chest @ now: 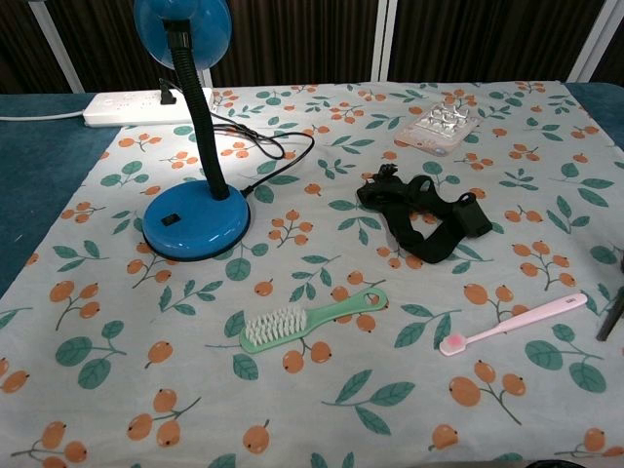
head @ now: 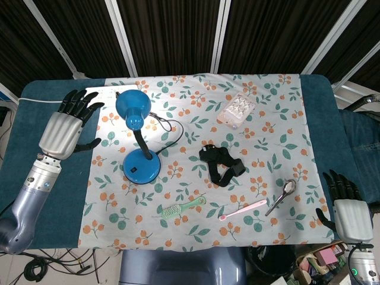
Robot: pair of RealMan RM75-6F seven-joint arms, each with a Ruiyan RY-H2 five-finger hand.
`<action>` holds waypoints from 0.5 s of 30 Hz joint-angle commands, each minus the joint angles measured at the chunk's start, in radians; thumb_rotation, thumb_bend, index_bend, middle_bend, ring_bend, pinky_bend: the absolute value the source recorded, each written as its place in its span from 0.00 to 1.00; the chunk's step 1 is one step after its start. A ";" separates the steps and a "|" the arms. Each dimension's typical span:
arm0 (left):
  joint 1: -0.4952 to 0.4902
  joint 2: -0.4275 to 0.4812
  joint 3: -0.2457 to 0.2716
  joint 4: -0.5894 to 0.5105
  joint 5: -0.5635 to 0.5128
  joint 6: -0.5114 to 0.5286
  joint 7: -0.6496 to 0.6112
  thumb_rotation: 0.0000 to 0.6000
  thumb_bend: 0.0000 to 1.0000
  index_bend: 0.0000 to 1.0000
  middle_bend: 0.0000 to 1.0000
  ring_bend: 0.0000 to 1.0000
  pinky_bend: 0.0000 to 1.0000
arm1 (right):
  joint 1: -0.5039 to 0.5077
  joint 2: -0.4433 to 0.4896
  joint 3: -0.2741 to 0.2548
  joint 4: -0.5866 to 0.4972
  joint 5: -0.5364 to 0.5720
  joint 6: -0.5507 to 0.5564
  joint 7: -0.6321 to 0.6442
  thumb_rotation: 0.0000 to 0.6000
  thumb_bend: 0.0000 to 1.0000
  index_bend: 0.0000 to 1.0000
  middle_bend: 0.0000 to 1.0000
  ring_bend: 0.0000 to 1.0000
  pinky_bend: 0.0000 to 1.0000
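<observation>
Beside the left hand [head: 62,132], whose fingers [head: 80,104] are spread and hold nothing, stands the blue lamp [head: 138,139]. The right hand [head: 349,214] (also spread, empty) hovers off the cloth, nearest the spoon [head: 284,193]. A careless reach might snag the lamp's cord [head: 169,127] and tip it. No readable writing.

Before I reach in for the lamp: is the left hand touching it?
Apart. The head view shows patterned cloth between the left hand and the blue lamp.
</observation>
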 commanded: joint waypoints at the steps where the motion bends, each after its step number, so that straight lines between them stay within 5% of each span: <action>1: -0.001 0.004 0.002 -0.003 -0.002 -0.006 0.006 1.00 0.17 0.19 0.05 0.00 0.04 | 0.000 0.000 0.000 0.000 0.000 0.000 0.000 1.00 0.18 0.00 0.03 0.06 0.13; 15: -0.020 0.011 -0.001 -0.002 0.041 -0.020 -0.020 1.00 0.17 0.17 0.04 0.00 0.03 | 0.005 -0.002 0.001 -0.001 -0.001 -0.006 -0.006 1.00 0.18 0.00 0.03 0.06 0.13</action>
